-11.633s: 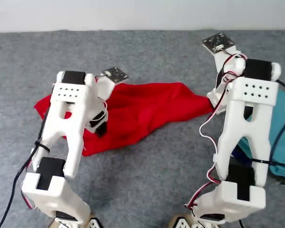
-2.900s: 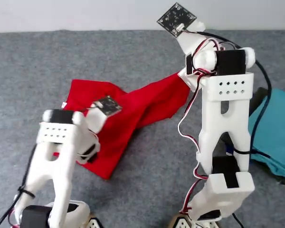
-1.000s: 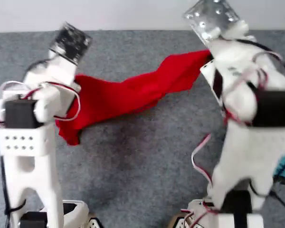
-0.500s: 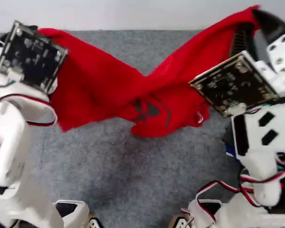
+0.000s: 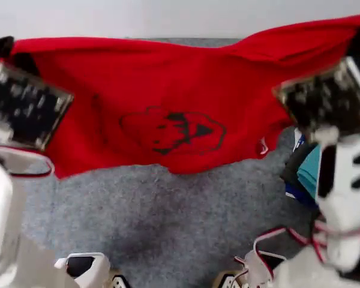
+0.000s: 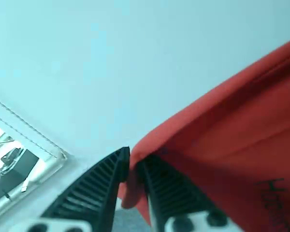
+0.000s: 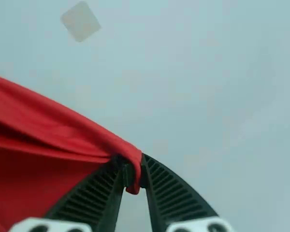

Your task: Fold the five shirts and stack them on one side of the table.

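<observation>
Your grey table (image 5: 168, 228) lay below the red shirt (image 5: 168, 90), which hung spread in the air, its dark print facing the high camera. Your wrist views gave the grips: left gripper (image 6: 133, 166) and right gripper (image 7: 133, 174) each clamped its upper edge, pale wall (image 6: 135, 48) beyond.

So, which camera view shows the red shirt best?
The high view: the red shirt hangs spread wide, with its dark print showing. The left wrist view gives one corner pinched in the left end effector; the right wrist view, another edge in the right end effector.
</observation>
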You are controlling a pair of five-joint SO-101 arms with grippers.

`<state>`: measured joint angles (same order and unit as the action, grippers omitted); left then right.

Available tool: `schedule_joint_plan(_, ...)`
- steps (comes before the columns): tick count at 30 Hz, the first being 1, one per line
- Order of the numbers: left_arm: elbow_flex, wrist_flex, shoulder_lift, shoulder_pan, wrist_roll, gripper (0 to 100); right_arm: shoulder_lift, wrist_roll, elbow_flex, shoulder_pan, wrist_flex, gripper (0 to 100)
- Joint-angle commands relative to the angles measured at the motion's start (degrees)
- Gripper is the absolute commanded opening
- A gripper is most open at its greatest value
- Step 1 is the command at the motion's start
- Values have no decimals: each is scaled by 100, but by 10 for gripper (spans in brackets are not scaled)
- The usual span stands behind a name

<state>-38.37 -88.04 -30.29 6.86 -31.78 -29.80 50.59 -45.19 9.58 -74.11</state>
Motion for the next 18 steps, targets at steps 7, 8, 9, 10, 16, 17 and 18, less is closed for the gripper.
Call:
schedule_joint_plan(7, -163, 18, -782, 44, -62, 14, -901, 62, -44, 136, 602, 11)
schedule_joint_plan(8, -163, 18, -826, 62, -62, 14, -963, 70, -35, 136, 611, 11)
schedule_joint_plan(9, -171, 18, -862, 70, -62, 14, -998, 114, -35, 136, 585, 11)
schedule_joint_plan(10, -171, 18, -888, 70, -62, 14, -1033, 202, -9, 136, 567, 11)
schedule_joint_plan(16, 136, -18, -677, 62, -70, 14, -734, 290, 290, 101, 567, 11)
schedule_joint_plan(17, 303, -18, -589, 53, -70, 14, -655, 290, 413, 101, 567, 11)
schedule_joint_plan(18, 505, -9, -510, 62, -70, 14, -558, 299, 589, 75, 567, 11)
